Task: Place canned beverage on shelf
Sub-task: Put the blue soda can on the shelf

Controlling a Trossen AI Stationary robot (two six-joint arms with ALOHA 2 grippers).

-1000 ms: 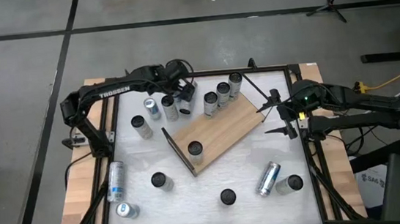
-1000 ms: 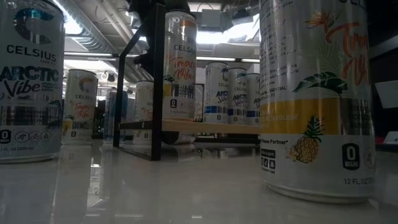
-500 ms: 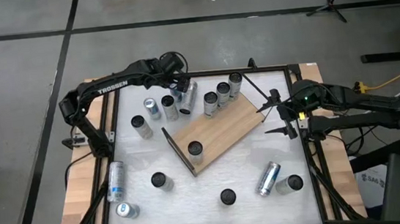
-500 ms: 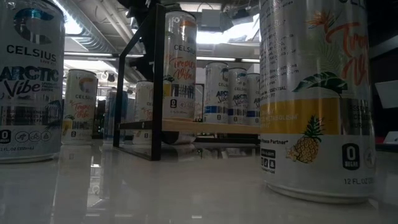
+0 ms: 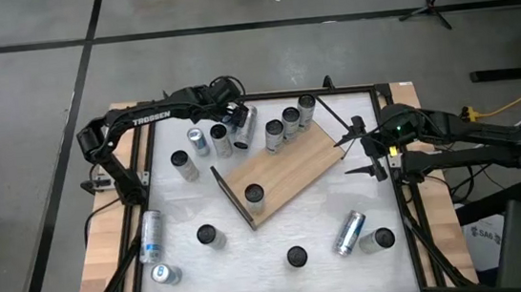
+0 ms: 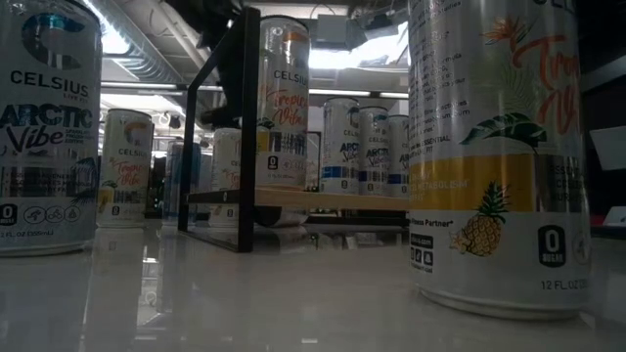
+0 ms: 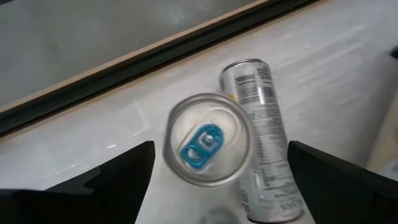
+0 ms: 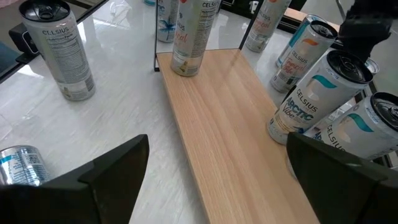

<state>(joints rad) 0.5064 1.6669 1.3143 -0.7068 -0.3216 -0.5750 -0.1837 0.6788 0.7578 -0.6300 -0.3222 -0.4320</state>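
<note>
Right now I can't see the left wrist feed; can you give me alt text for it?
The open left gripper hovers over an upright can with a blue tab, which shows between its fingers. A second silver can lies on the white tabletop behind it.

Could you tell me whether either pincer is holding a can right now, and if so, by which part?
Nothing is held. The left pincer hangs open above an upright blue-tabbed can; the right pincer waits open just off the right end of the shelf.

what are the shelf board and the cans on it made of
The shelf looks like light wood or a wood-look laminate, matte, with straight grain lines along it. The cans look like thin aluminium: shiny printed walls, bright metal rims, pull-tab tops.
</note>
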